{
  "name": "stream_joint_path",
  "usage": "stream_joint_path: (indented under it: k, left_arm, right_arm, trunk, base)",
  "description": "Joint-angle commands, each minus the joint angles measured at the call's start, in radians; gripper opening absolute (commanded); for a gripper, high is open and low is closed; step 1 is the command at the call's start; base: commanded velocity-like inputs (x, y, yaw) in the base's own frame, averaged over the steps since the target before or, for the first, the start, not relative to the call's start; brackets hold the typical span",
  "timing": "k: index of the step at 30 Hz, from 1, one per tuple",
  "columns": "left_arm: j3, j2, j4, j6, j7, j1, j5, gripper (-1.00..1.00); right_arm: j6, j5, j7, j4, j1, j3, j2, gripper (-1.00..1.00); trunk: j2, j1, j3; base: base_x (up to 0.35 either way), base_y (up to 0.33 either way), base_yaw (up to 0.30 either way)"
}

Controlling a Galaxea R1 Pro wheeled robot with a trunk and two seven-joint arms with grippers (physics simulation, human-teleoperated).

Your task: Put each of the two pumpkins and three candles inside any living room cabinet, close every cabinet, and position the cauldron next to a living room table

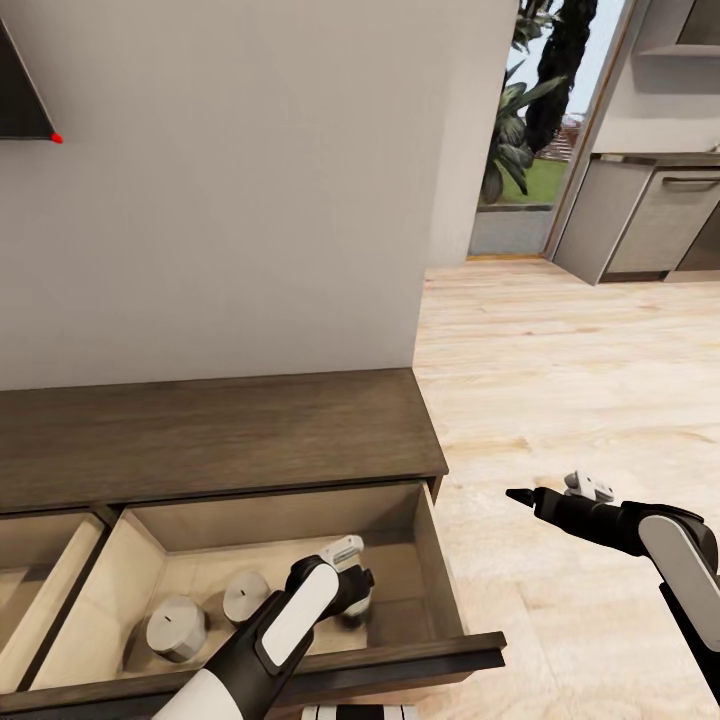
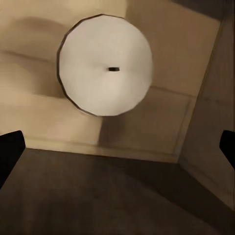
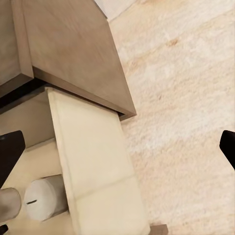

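While the left gripper [image 1: 352, 590] is reaching into the open, pale-lined drawer of the long dark-brown wooden cabinet [image 1: 220, 430], its jaws are standing spread and empty over a short whitish-grey cylindrical candle [image 2: 105, 64]. Two more candles [image 1: 177, 628] are sitting beside it. Each is probably light, rigid and smooth-sided, best pinched across its girth. The right gripper [image 1: 520, 495] is hovering over the floor beside the drawer, likewise spread.

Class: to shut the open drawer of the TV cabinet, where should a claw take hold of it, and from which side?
Hold the dark drawer front by its top edge, coming from above on the room side. It stands pulled out and shows no handle; a push toward the wall would also work. The left claw hangs inside beside the candles.
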Motion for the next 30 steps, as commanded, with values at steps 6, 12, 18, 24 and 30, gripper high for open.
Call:
stream_joint_path:
  k: [6, 12, 18, 24, 30]
  left_arm:
    - [-0.002, -0.001, -0.013, 0.002, 0.004, -0.001, 0.006, 1.00]
    - [-0.003, -0.001, -0.064, 0.002, 0.006, 0.001, 0.010, 1.00]
    - [-0.005, 0.003, -0.075, 0.001, 0.015, 0.001, 0.086, 1.00]
    - [0.000, 0.005, -0.076, 0.001, 0.017, 0.001, 0.101, 1.00]
    - [0.000, 0.006, -0.076, 0.003, 0.016, 0.001, 0.104, 1.00]
  right_arm:
    - [0.003, -0.010, -0.010, 0.000, -0.001, 0.000, 0.001, 1.00]
    - [0.003, -0.010, -0.010, 0.002, -0.001, 0.000, 0.003, 1.00]
    - [0.003, -0.010, -0.010, 0.003, -0.001, 0.000, 0.005, 1.00]
    - [0.003, -0.010, -0.010, 0.002, -0.001, 0.000, 0.004, 1.00]
    - [0.003, -0.010, -0.010, 0.002, -0.001, 0.000, 0.004, 1.00]
  trunk:
    - [0.000, 0.000, -0.001]
    - [0.000, -0.002, 0.011]
    - [0.002, -0.004, 0.034]
    - [0.003, -0.007, 0.057]
    - [0.005, -0.010, 0.080]
  base:
    - [0.000, 0.000, 0.000]
    - [0.000, 0.000, 0.000]
    - [0.000, 0.000, 0.000]
    - [-0.048, 0.000, 0.000]
    - [-0.180, 0.000, 0.000]
